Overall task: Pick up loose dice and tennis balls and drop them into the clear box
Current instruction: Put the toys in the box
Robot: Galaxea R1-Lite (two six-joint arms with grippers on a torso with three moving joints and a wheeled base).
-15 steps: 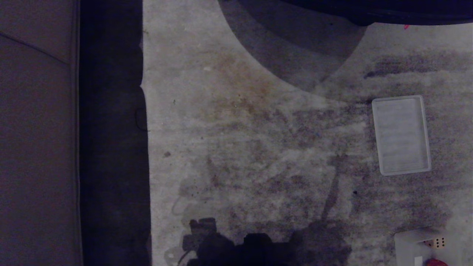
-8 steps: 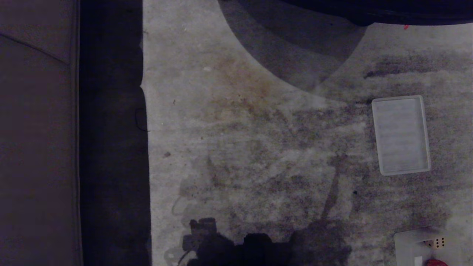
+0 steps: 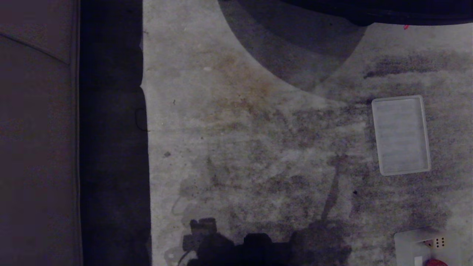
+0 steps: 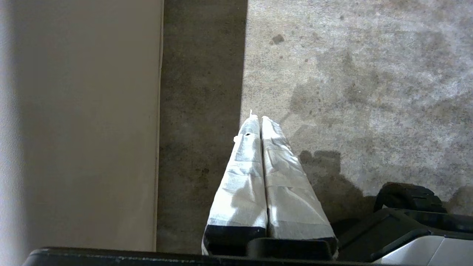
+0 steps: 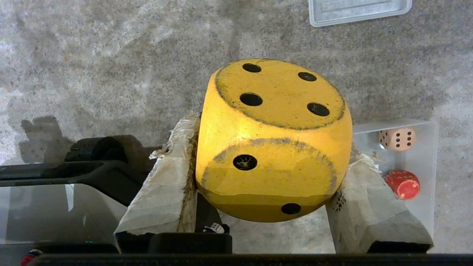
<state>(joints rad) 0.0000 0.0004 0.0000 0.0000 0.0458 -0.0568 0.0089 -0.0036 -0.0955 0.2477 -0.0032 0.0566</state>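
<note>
Gripping the yellow die [image 5: 273,140] between its two taped fingers [image 5: 162,192], the right gripper [image 5: 271,162] hangs above the stained carpet [image 3: 240,147].

The die's four-dot face points away from the wrist. Beside it, the clear box [image 5: 425,207] lies on the floor holding a beige die [image 5: 397,139] and a red die [image 5: 402,184]; a flat ribbed lid [image 3: 401,135] lies well apart, long axis running away from the robot. The left gripper [image 4: 258,122] is closed and empty near a beige panel [image 4: 85,125].

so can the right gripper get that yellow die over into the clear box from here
Probably yes. The right gripper is shut on the yellow die, and the clear box lies open-topped close beside it, holding only a beige die and a red die, with free space.
</note>
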